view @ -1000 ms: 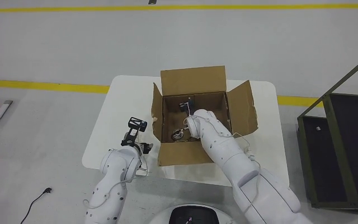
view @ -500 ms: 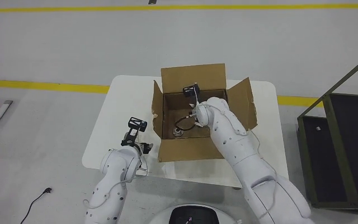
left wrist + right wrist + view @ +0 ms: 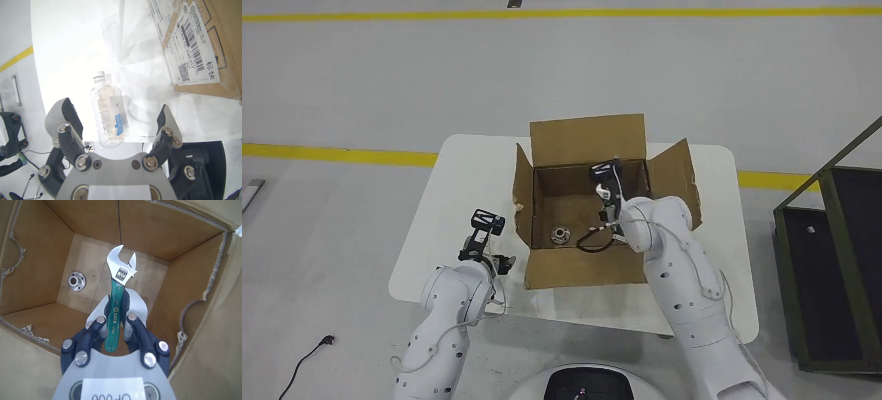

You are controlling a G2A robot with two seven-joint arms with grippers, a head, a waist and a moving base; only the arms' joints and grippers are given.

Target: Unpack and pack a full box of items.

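Now, wrench (image 3: 117, 289) pinched by its green handle between the fingers of the right gripper (image 3: 116, 303), squeezed tight. Shiny head sticking out past the fingertips, mouth a little open. Held up inside the open box (image 3: 151, 228), not touching the walls or the floor. Far below the gripper and off to one side, a small round metal ring (image 3: 76, 281) with a hole in the middle, lying flat on the box floor, well apart from the wrench. Box flaps folded out.

Outside the box, left gripper (image 3: 117, 112) hanging over the white table (image 3: 66, 47), fingers spread wide, holding nothing. Just past it, lined up between the two fingers, a clear bottle (image 3: 105, 98) with a white cap on the table, cap pointing away from the gripper, not touched. Farther out past the bottle, a thin clear sheet (image 3: 132, 43) on the table, beside the box wall with its white label (image 3: 194, 56).
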